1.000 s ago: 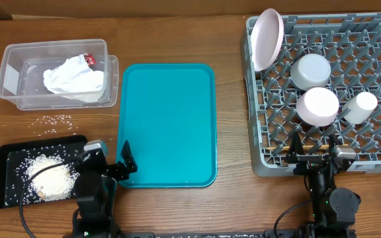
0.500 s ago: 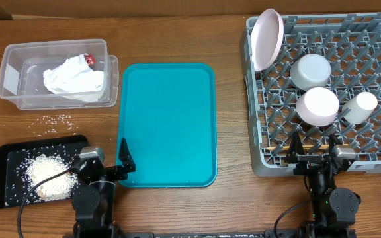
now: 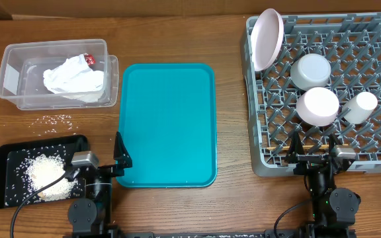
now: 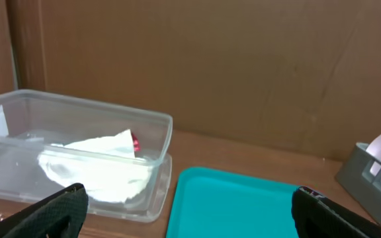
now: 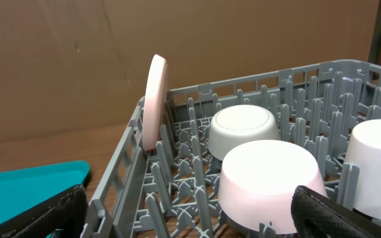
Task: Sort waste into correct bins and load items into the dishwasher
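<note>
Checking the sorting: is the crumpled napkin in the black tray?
No, the napkin lies in the clear tub; the black tray holds rice.

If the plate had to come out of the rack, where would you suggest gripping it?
Probably the plate's upper rim, from straight above, pinching across its two faces: it stands on edge by the rack's left wall, so only that thin rim is clear.

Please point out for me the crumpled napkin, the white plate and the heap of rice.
crumpled napkin (image 3: 73,79): overhead view, middle of the white paper.
white plate (image 3: 268,38): overhead view, centre of its face.
heap of rice (image 3: 43,172): overhead view, middle of the heap.
</note>
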